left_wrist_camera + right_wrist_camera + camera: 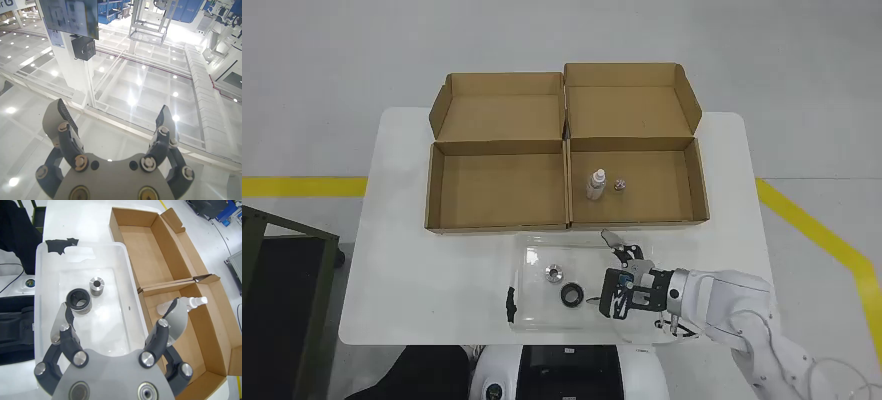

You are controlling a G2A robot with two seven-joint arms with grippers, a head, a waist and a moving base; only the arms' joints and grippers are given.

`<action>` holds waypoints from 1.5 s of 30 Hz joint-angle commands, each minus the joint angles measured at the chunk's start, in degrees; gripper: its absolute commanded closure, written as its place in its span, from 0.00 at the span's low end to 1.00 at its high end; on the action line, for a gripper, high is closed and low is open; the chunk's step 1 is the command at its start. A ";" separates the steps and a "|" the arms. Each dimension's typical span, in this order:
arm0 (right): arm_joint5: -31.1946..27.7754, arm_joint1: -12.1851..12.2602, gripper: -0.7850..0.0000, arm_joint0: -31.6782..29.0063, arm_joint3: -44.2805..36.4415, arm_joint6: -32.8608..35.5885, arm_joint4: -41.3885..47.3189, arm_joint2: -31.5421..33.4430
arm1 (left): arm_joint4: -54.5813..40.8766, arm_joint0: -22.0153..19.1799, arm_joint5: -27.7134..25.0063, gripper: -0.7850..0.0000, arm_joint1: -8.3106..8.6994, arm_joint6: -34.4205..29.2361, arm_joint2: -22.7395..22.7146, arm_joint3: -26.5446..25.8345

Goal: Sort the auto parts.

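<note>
A clear plastic tray (532, 243) (81, 245) at the table's front holds a black ring (571, 296) (79, 300) and a silver metal cylinder (554, 270) (96, 286). My right gripper (602, 270) (121, 302) hovers open over the tray's right part, one finger close beside the ring, the other over the edge of the right cardboard box (667, 185) (208, 321). That box holds a white spray bottle (595, 183) (196, 301) and a small metal part (620, 185). My left gripper (112, 103) is open, holds nothing and points at the ceiling.
A left cardboard box (497, 190) (147, 249) with a bare floor stands beside the right one, both with lids folded back. Black tape (510, 303) (60, 245) sticks to the tray's left wall. White table shows left of the tray.
</note>
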 commanded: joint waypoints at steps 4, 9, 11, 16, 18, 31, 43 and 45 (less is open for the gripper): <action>-0.99 0.20 0.08 -0.91 0.73 -0.59 -1.55 -1.17 | 0.00 0.00 0.00 0.00 0.00 0.00 0.00 0.00; -1.45 0.14 0.12 -0.32 2.65 -1.00 -2.31 -3.20 | 0.00 0.00 0.00 0.00 0.00 0.00 0.00 0.00; -1.45 0.07 0.12 0.27 3.69 -0.98 -2.52 -4.08 | 0.00 0.00 0.00 0.00 0.00 0.00 0.00 0.00; -1.25 -0.19 0.15 2.17 6.06 -0.64 -2.46 -6.01 | 0.00 0.00 0.00 0.00 0.00 0.00 0.00 0.00; -1.23 -0.29 0.15 2.92 6.86 -0.28 -2.40 -6.77 | 0.00 0.00 0.00 0.00 0.00 0.00 0.00 0.00; -0.68 -1.35 0.20 7.60 11.27 1.46 -1.15 -12.75 | 0.00 0.00 0.00 0.00 0.00 0.00 0.00 0.00; 0.03 -2.17 0.40 10.42 15.14 2.17 -0.32 -16.59 | 0.00 0.00 0.00 0.00 0.00 0.00 0.00 0.00; 0.09 -2.23 0.44 10.67 15.45 2.14 -0.14 -16.87 | 0.00 0.00 0.00 0.00 0.00 0.00 0.00 0.00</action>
